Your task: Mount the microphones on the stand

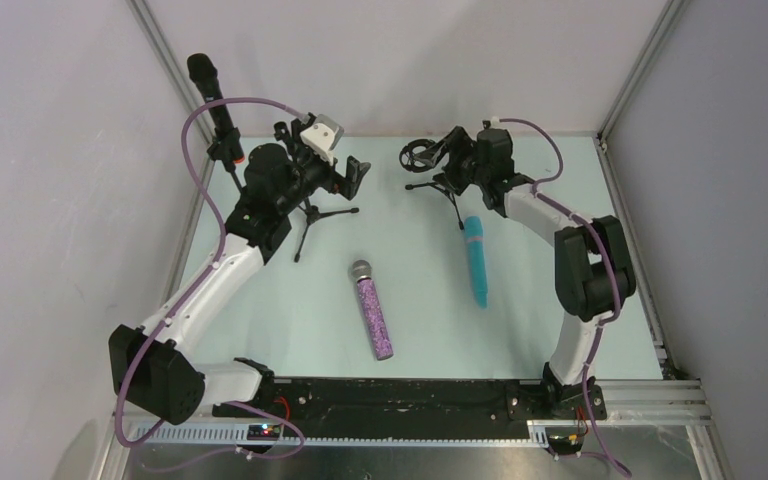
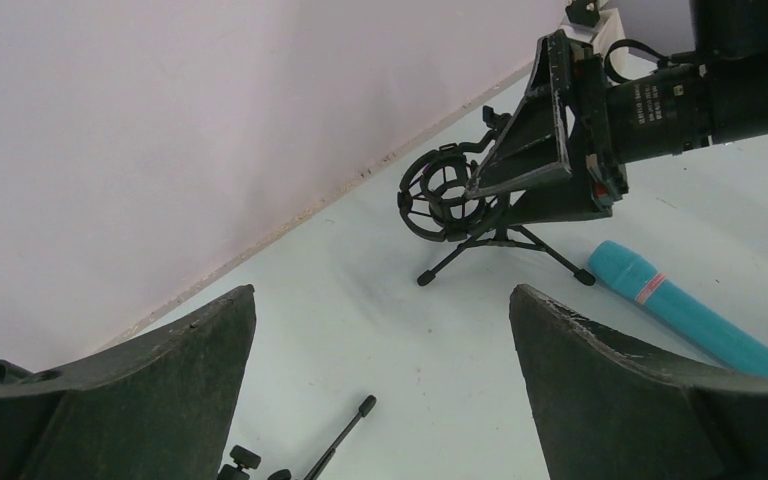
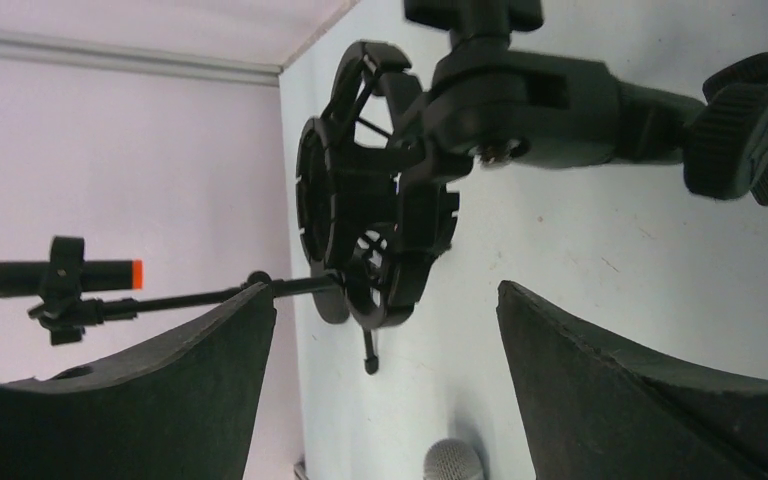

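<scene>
Purple microphone (image 1: 373, 310) lies flat, mesh head toward far wall (image 1: 410, 60).

We can read no word, number or brand name anywhere in these views. In the left wrist view we see a few lines of small white print on a black cylindrical housing (image 2: 660, 100) of the right arm (image 2: 750, 95), but they are too small and blurred for us to make out. The turquoise-blue microphone (image 2: 695, 315) carries a narrow pale band (image 2: 648, 288) near one end; we cannot tell whether anything is printed on it.
</scene>
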